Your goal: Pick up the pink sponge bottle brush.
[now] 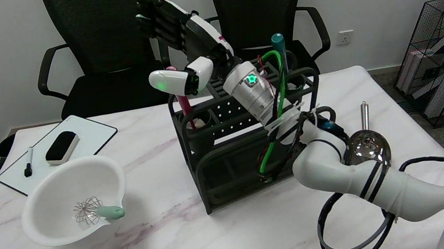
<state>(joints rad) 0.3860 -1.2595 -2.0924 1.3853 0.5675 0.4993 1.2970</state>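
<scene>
So there's one marble-look bench, and behind it two black mesh office chairs. On the bench sits one black caddy rack with several compartments, one white mixing bowl tipped toward the camera, and one small whiteboard at the far left. Then the smaller stuff: one black eraser and one black marker lying on the whiteboard, one little whisk with a mint handle inside the bowl, one shiny metal scoop at the right beside the robot's arm, and one teal-handled tool standing upright in the rack's far right side.

The pink sponge bottle brush stands upright in the rack's far left compartment. Only a thin pink handle shows, with a pale bit low down in the compartment; its top peeks out above the robot hand's thumb.

The right robot hand is up above the rack with fingers stretched straight out and the thumb pointing left near the brush top, holding nothing. Can't tell if the thumb touches it.
</scene>
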